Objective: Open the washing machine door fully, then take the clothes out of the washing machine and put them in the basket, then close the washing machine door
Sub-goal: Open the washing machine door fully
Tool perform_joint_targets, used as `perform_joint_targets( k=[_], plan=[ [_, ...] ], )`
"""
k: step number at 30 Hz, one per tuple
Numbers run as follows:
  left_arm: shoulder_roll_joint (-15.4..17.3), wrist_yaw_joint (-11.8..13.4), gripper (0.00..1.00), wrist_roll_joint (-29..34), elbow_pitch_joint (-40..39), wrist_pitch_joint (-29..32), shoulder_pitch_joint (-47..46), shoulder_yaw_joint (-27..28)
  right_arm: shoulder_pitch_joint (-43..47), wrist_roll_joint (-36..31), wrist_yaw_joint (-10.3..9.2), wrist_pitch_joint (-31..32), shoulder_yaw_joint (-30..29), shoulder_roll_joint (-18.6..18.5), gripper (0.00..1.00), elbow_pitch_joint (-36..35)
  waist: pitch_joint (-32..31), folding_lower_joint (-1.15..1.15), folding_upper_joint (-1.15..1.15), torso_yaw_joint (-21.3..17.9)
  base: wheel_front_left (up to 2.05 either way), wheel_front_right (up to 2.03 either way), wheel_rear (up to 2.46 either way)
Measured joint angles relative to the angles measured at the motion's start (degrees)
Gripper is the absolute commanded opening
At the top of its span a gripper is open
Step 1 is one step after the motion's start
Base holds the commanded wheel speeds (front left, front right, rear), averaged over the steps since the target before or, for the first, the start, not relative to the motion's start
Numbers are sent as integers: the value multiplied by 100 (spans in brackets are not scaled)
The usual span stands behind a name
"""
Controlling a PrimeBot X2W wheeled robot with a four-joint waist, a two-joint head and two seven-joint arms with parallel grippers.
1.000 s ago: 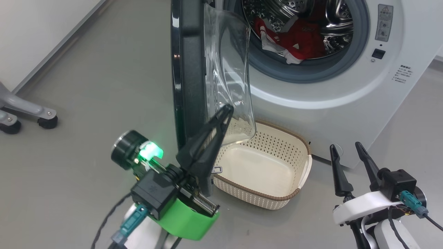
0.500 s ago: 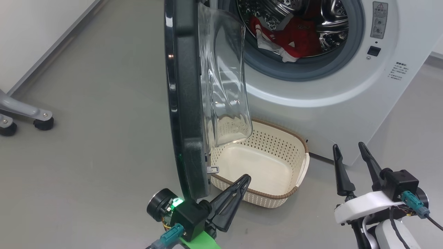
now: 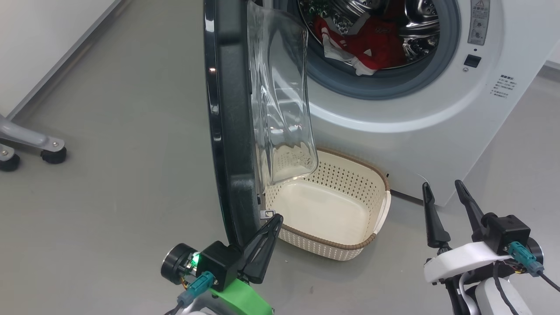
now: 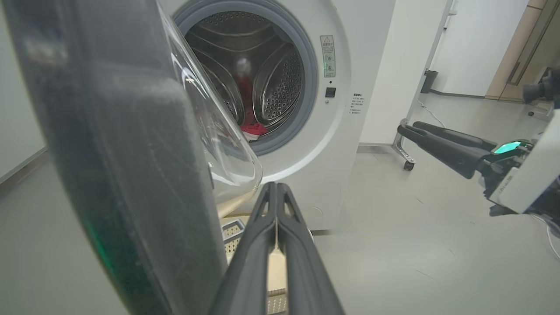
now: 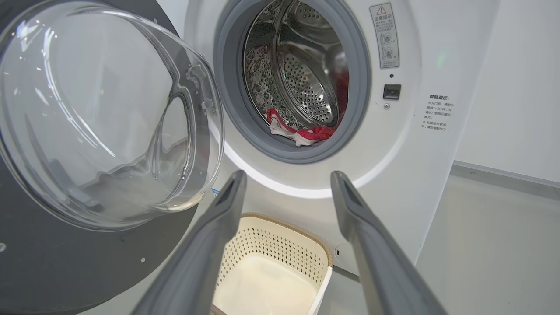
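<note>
Looking down from my head, my left gripper (image 3: pixel 274 217) is pinched closed, empty, beside the lower edge of the washing machine door (image 3: pixel 227 131); my right gripper (image 3: pixel 441 186) is spread apart, holding nothing. The clothes (image 3: pixel 372 41) lie in the washing machine (image 3: pixel 437 131) drum, the basket (image 3: pixel 350 251) on the floor before it. My left wrist shows the fingers (image 4: pixel 262 245) pressed together. My right wrist shows a warning label (image 5: pixel 383 35), red triangle, print unreadable.

The white washing machine (image 3: pixel 442 131) fills the head view toward 1 o'clock, with a grey seal (image 3: pixel 385 89) ringing its steel drum (image 3: pixel 420 26). The washing machine door (image 3: pixel 229 131) stands swung out and is seen edge-on. Its black rim is upright and its clear glass bowl (image 3: pixel 282 96) bulges toward 3 o'clock. The clothes (image 3: pixel 365 41), red with white, lie crumpled low in the drum. The cream basket (image 3: pixel 332 251) sits on the floor (image 3: pixel 131 153) at 6 o'clock of the opening, just beside the door's lower edge, its bare bottom showing.
</note>
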Motion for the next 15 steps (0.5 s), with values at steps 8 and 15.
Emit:
perform_joint_targets(
  k=[8,15],
  plan=[
    [0,111,0,0,136,-53,-8,226,-1,-9,51,1,-37,24,100,8,34,0,0,5,0,0,0],
    [-2,219,0,-20,278,-97,-12,344,-2,-55,60,0,-77,48,100,12,55,0,0,-6,0,0,0]
  ],
)
